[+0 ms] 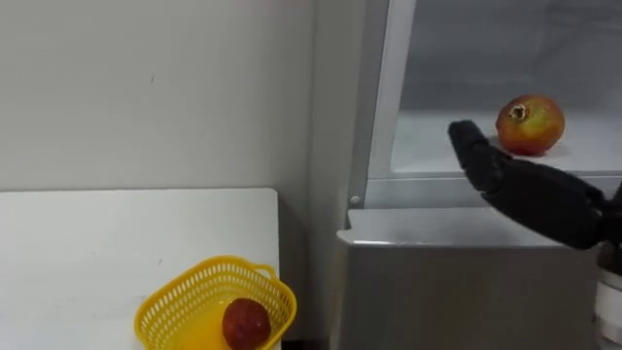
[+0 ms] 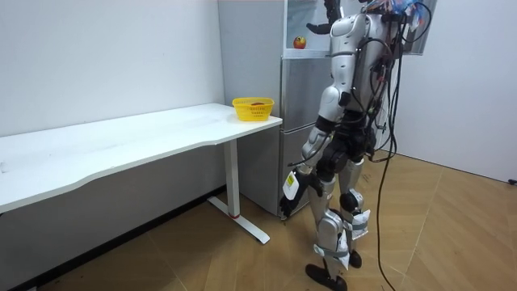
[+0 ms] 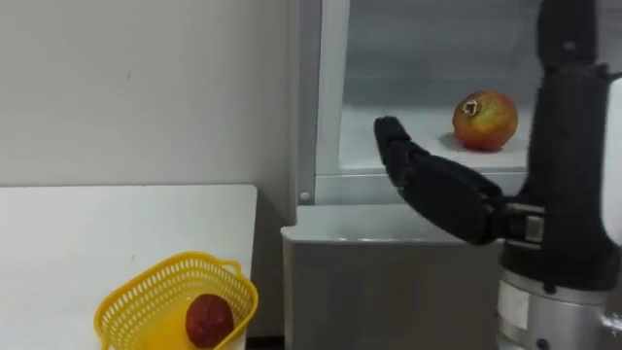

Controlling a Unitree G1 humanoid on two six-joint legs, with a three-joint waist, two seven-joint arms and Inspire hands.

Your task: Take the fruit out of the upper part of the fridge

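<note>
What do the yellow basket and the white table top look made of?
Yellow lattice basket: likely moulded plastic, judging by its even colour and thin open mesh walls. White table top: smooth matte board, perhaps laminate; the core cannot be told.

white table (image 1: pixel 97 253) against pale wall (image 1: pixel 146 87), yellow basket (image 1: pixel 183 292) at its end, wooden floor (image 2: pixel 436 234)

You are looking at a long white desk on white metal legs (image 2: pixel 145 137) standing along a plain white wall (image 2: pixel 105 56), pale wooden flooring (image 2: pixel 242 260) running beneath.
</note>
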